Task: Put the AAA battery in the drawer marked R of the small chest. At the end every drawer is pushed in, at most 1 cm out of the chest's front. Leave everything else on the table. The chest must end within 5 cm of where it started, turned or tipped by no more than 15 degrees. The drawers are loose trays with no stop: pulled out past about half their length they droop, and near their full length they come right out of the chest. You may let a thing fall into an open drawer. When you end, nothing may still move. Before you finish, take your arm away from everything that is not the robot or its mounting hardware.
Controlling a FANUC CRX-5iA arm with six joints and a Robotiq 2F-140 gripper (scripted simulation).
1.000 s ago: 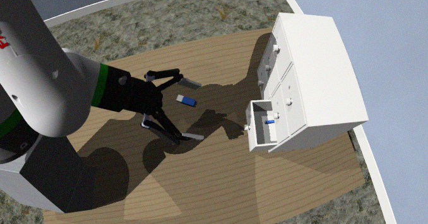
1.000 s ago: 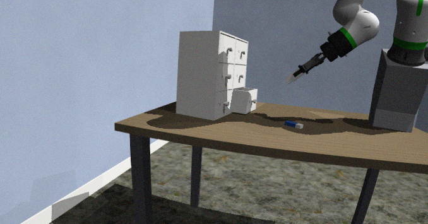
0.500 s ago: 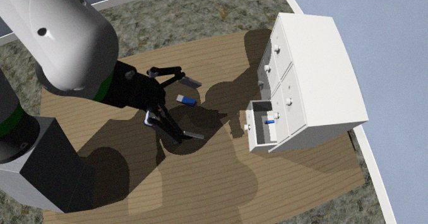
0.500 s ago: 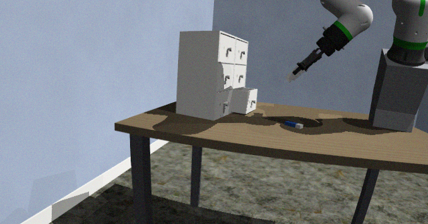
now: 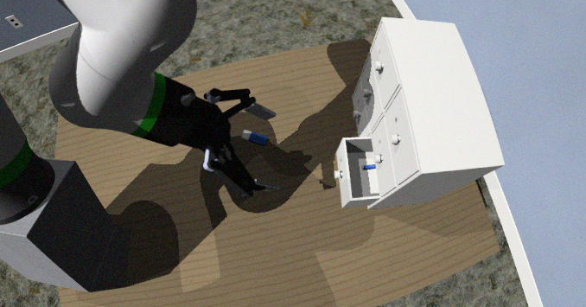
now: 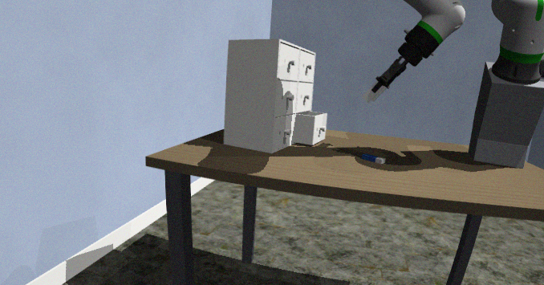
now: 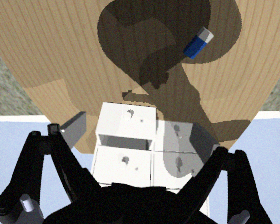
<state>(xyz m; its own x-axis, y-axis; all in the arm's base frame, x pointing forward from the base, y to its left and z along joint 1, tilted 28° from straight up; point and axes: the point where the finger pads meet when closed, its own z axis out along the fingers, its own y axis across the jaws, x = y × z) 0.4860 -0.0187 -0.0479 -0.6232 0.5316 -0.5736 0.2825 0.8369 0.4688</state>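
Note:
The white chest (image 5: 445,98) (image 6: 250,95) stands upright. One bottom-row drawer (image 5: 344,193) (image 6: 319,123) (image 7: 118,120) is pulled out partway, in the column farther from the exterior camera; the others look shut. Its marking is too small to read. A small blue cylinder, the AAA battery (image 5: 369,167), shows inside that open drawer in the top view; the drawer's walls hide it in the other views. My gripper (image 5: 267,150) (image 6: 370,95) (image 7: 139,127) is wide open and empty, above the table in front of the chest, higher than the open drawer.
A blue and white block (image 5: 256,137) (image 6: 373,158) (image 7: 198,43), like an eraser, lies on the wooden table (image 5: 268,253) (image 6: 321,181) below my gripper. Knobs stick out from the drawer fronts. A blue wall (image 5: 540,85) (image 6: 120,79) rises behind the chest.

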